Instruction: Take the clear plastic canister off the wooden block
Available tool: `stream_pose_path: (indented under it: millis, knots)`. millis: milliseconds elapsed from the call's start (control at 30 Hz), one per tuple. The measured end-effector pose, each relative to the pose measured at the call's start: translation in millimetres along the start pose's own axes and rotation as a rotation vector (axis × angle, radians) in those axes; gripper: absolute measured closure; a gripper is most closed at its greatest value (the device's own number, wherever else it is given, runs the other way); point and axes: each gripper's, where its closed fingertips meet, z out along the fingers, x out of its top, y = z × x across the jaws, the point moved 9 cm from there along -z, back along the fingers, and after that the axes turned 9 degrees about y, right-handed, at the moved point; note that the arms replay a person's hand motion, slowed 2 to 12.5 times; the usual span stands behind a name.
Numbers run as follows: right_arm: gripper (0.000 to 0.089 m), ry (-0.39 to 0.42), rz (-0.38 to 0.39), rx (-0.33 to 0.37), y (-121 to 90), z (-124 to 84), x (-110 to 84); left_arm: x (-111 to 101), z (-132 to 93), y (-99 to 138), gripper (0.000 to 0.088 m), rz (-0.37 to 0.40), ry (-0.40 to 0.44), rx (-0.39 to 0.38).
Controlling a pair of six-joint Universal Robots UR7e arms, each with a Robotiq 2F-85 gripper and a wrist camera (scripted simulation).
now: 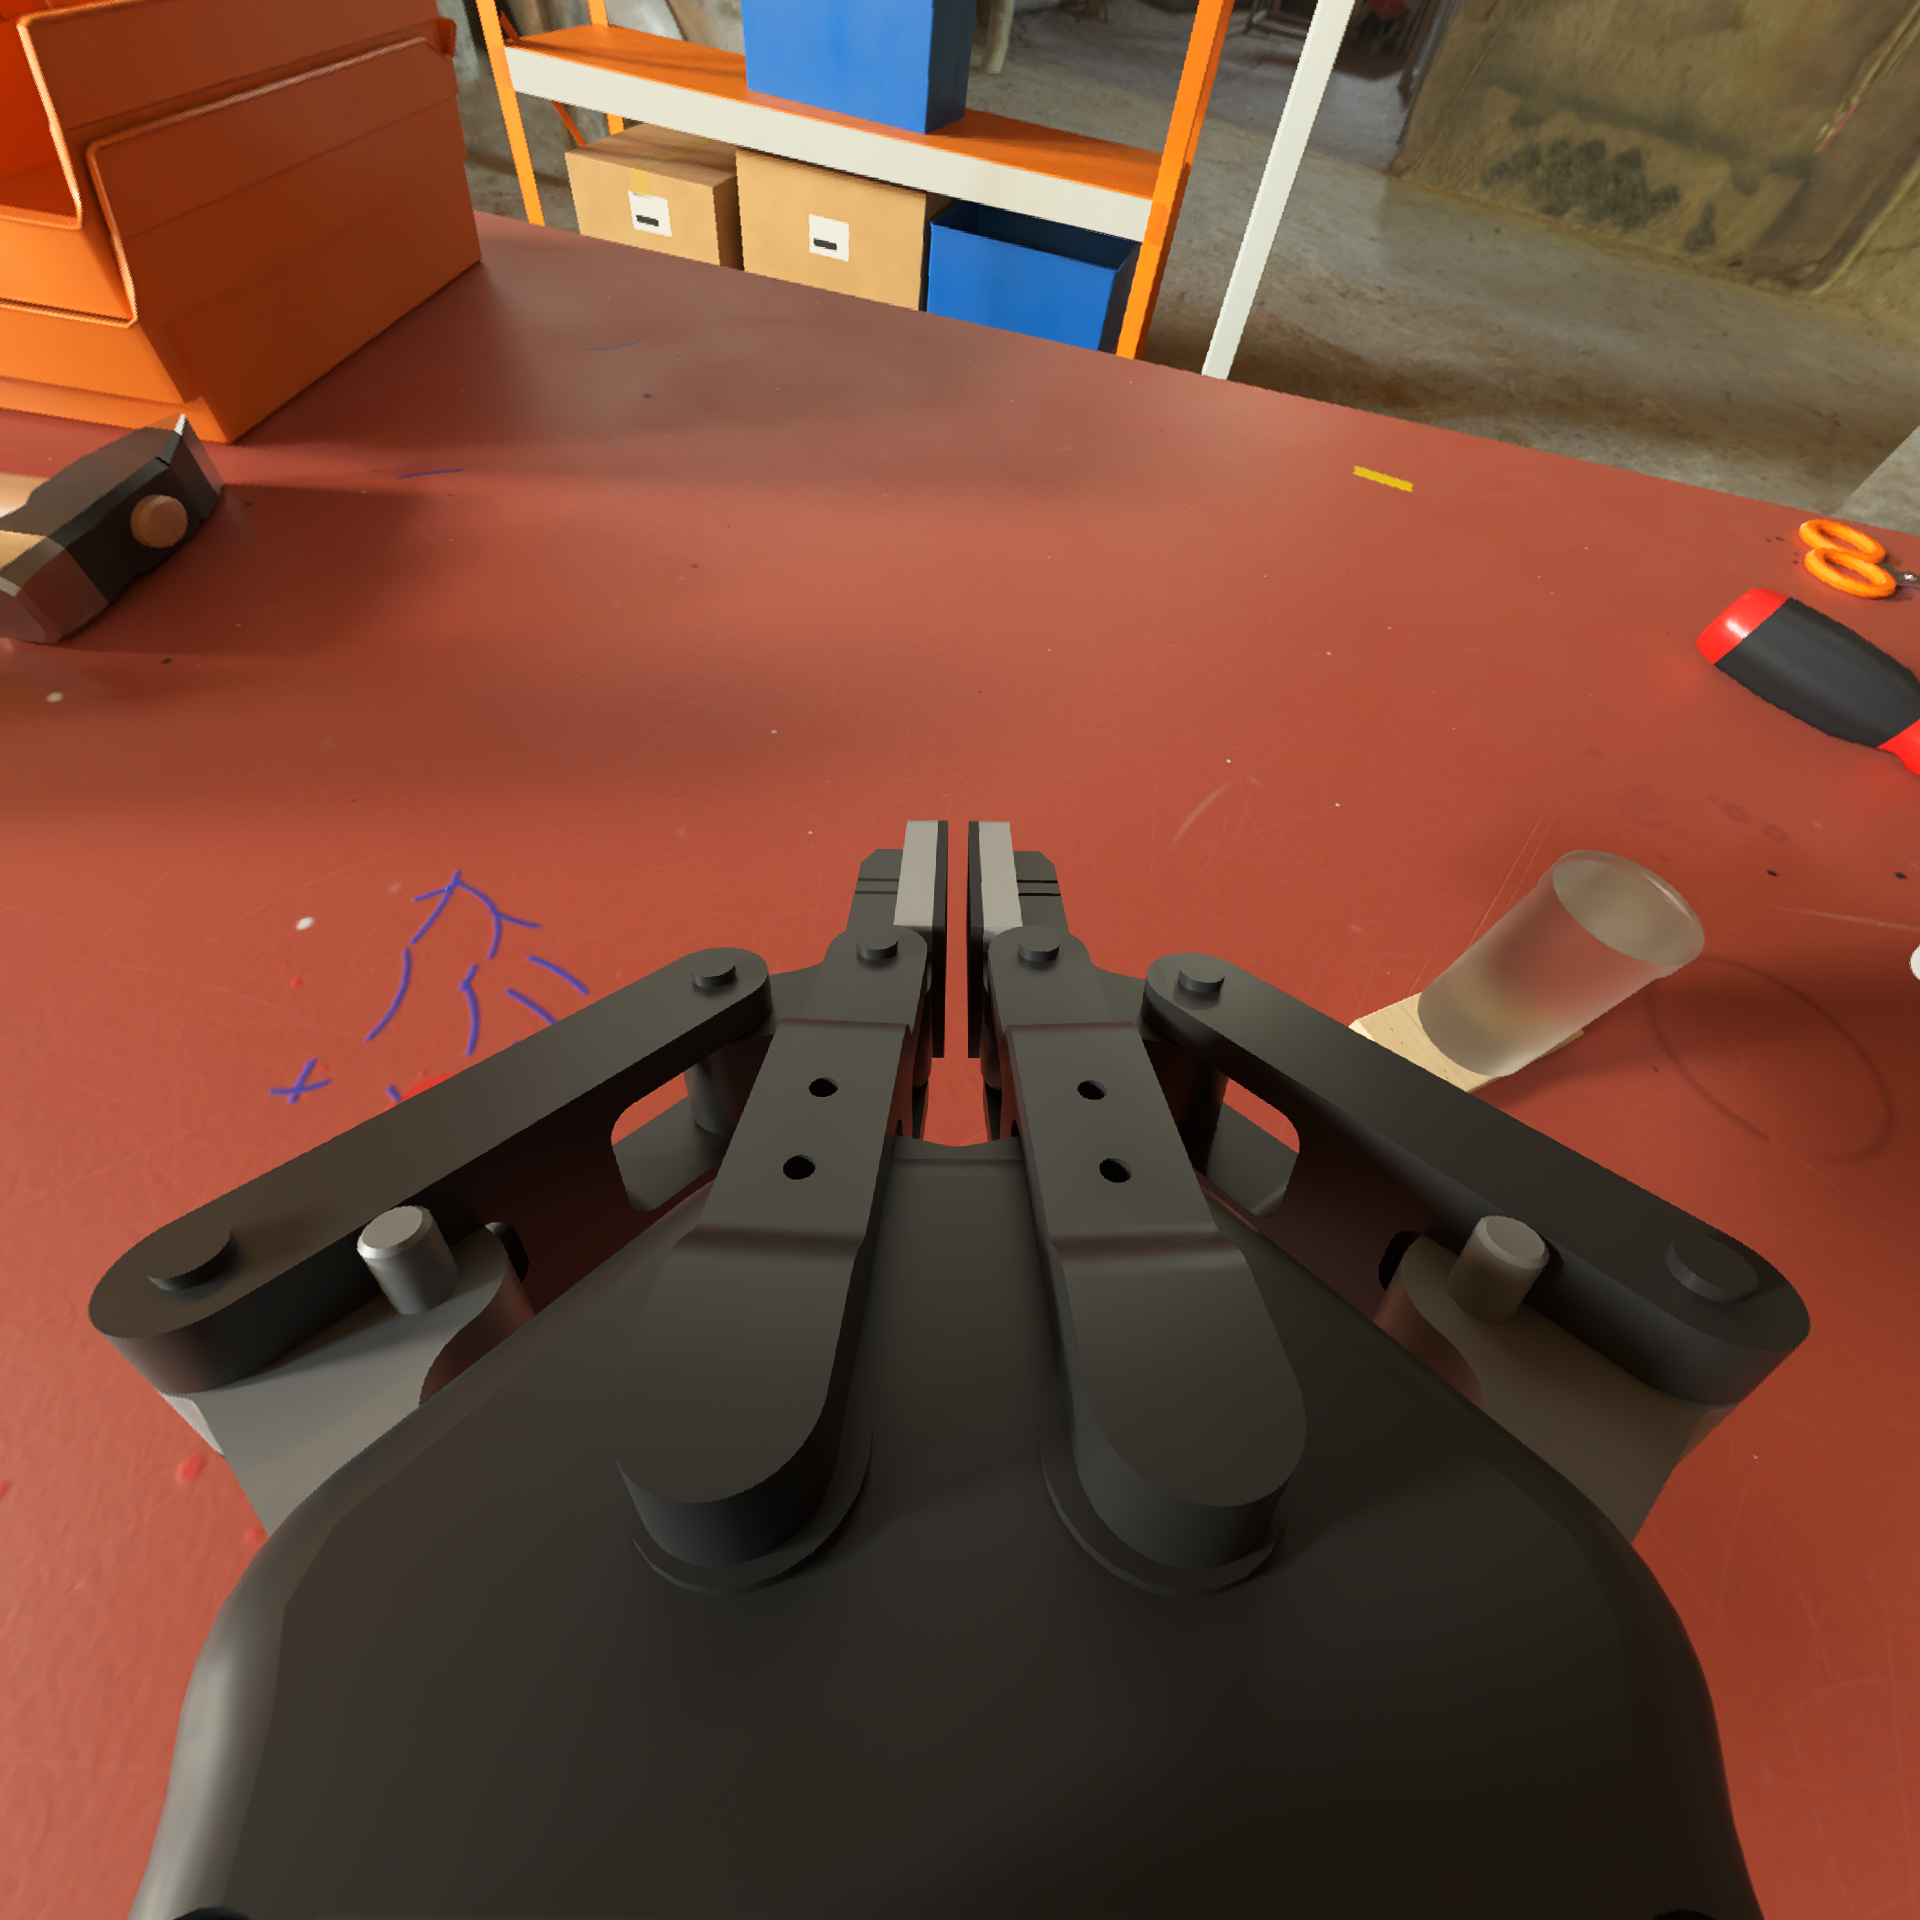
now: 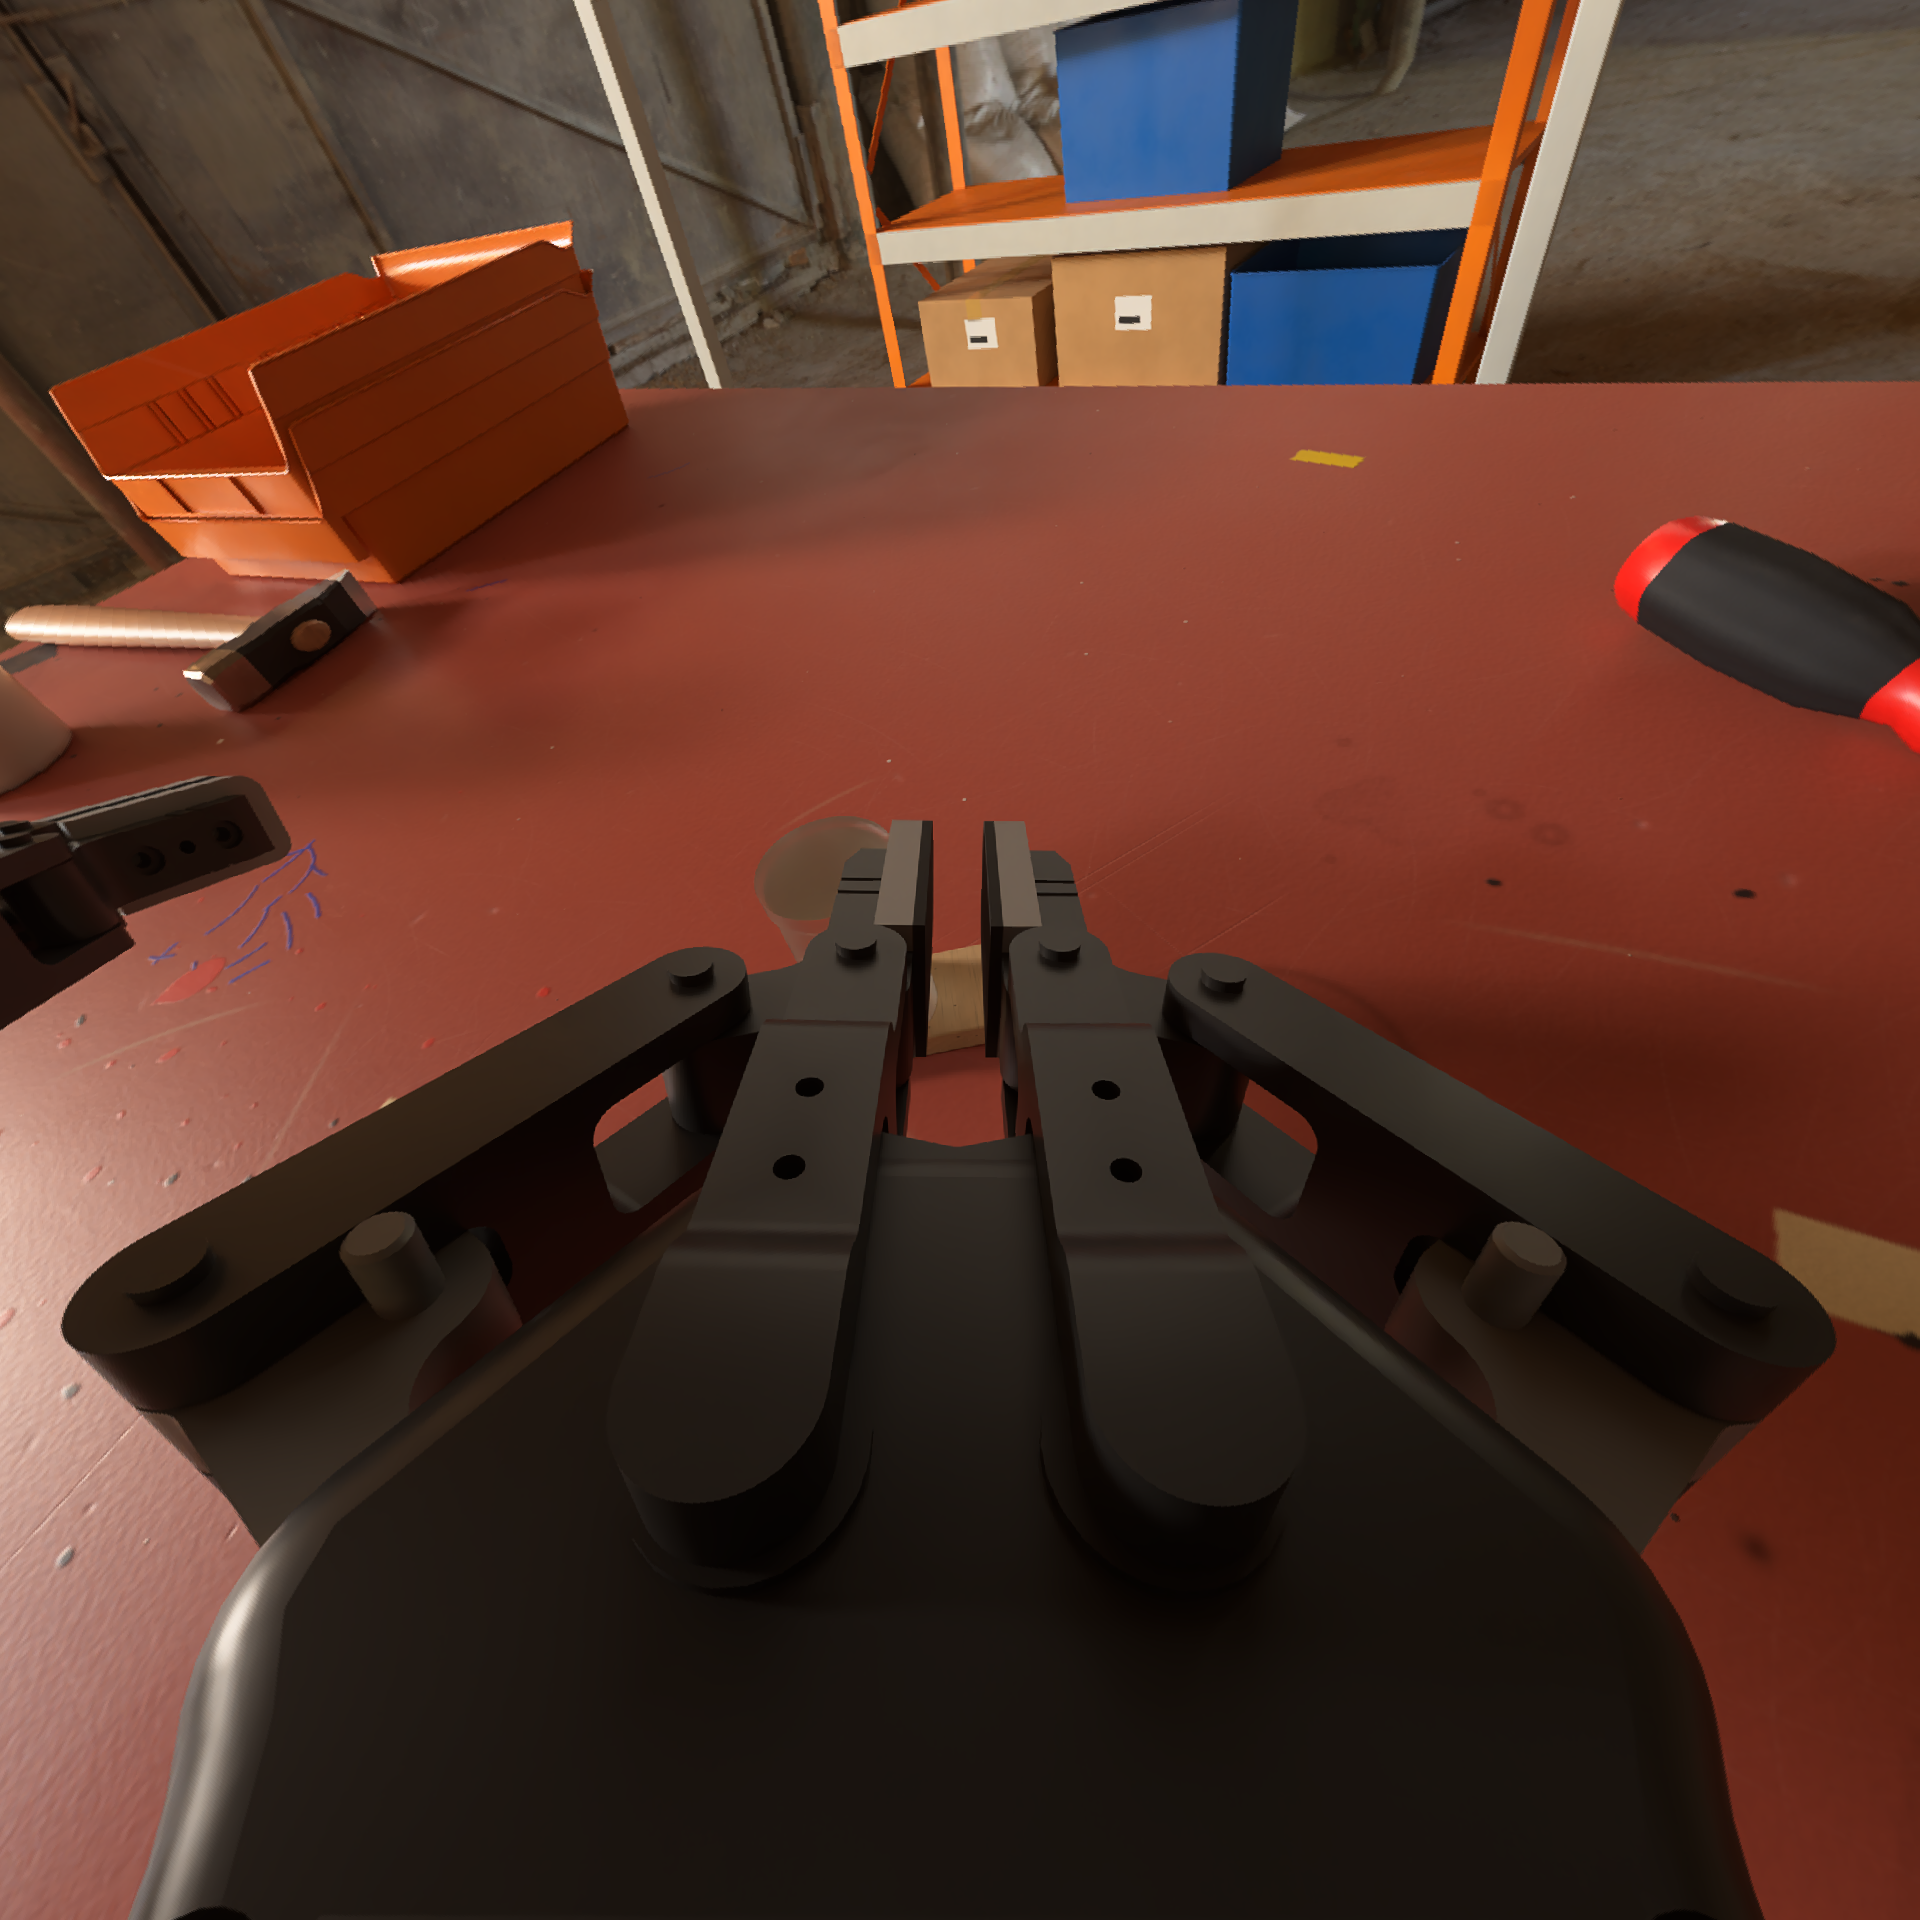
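While the clear, frosted plastic canister [image 1: 1558, 956] stands on the pale wooden block [image 1: 1455, 1049] on the red desk [image 1: 935, 623], just right of the left hand [image 1: 957, 831], that hand's jaws are nearly together and empty. Behind the right hand [image 2: 957, 831], the canister peeks past its left fingertip; its narrow jaws grip nothing. Farther right lies a red-and-black tool handle [image 2: 1777, 634].

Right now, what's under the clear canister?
The clear canister stands on a pale wooden block, which lies on the red table. The left gripper hides the block's near part.
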Motion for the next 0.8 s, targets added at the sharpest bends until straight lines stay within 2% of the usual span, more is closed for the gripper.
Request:
stream_pose_path:
  millis: [233,367,500,633,800]
  knots:
    - [0.0792,-0.006,-0.01,0.047,2.8,-2.7,2.2,1.4,0.9,-0.7,0.0845,0.001,-0.016,-0.001]
    - [0.0754,0.003,-0.021,0.08,6.3,-7.9,5.9,2.9,-1.5,-1.8,0.0811,-0.008,-0.032,0.015]
    - [0.0698,0.029,-0.039,0.109,11.8,-16.9,11.5,5.7,-7.4,-3.3,0.068,-0.023,-0.041,0.042]
    - [0.0658,0.063,-0.061,0.149,19.1,-28.8,18.7,11.1,-16.5,-2.8,0.0589,-0.038,-0.026,0.056]
    - [0.0636,0.087,-0.079,0.219,31.2,-45.0,28.0,18.7,-31.4,0.4,0.0546,-0.048,0.003,0.046]
